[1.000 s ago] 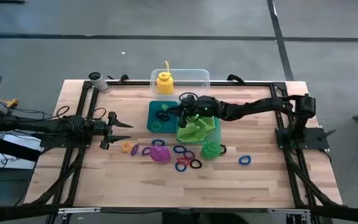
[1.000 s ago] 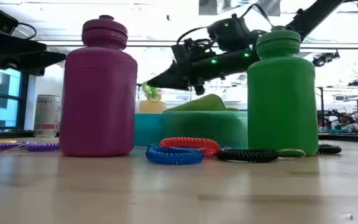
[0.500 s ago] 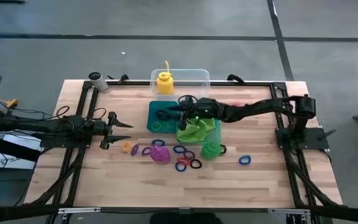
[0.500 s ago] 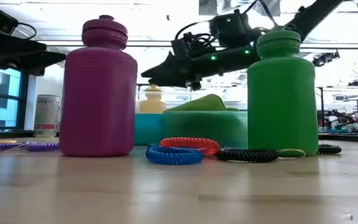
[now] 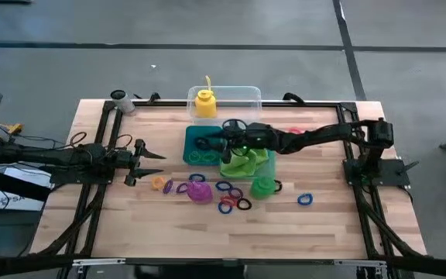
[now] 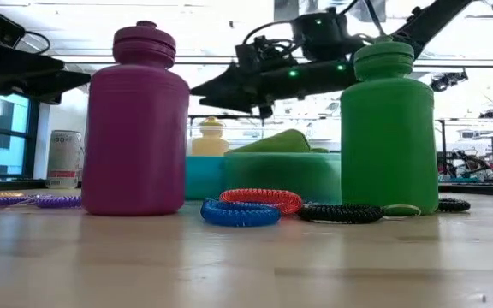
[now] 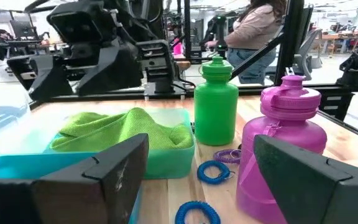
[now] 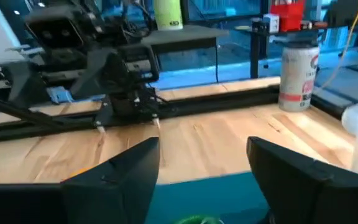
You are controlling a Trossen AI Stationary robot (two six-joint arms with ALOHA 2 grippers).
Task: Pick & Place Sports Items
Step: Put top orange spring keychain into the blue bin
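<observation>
A: Right gripper (image 5: 204, 142)? Hovers above the teal half of the two-part tray (image 5: 190, 155), jaws spread wide, nothing between them (right wrist view shows bare wood past the gap).

B: Left gripper (image 5: 155, 154)?

A: Parked at the tabletop's (image 5: 324, 225) left side, jaws wide, empty, pointing at the purple bottle (image 5: 200, 191).

B: Items?

A: Lime-green cloth (image 5: 245, 162) bunched in the green half of the tray. Green bottle (image 5: 262, 186) upright just in front of the tray, purple bottle left of it. Yellow bottle (image 5: 204, 101) stands in the clear tub (image 5: 248, 96) at the back. Rings: blue ring (image 6: 240, 213), red ring (image 6: 264, 199) and black ring (image 6: 341, 213) between the two front bottles, another blue one (image 5: 306, 200) off to the right, a few inside the teal compartment.

B: Extras?

A: Can (image 5: 119, 99) at the back-left corner.
</observation>
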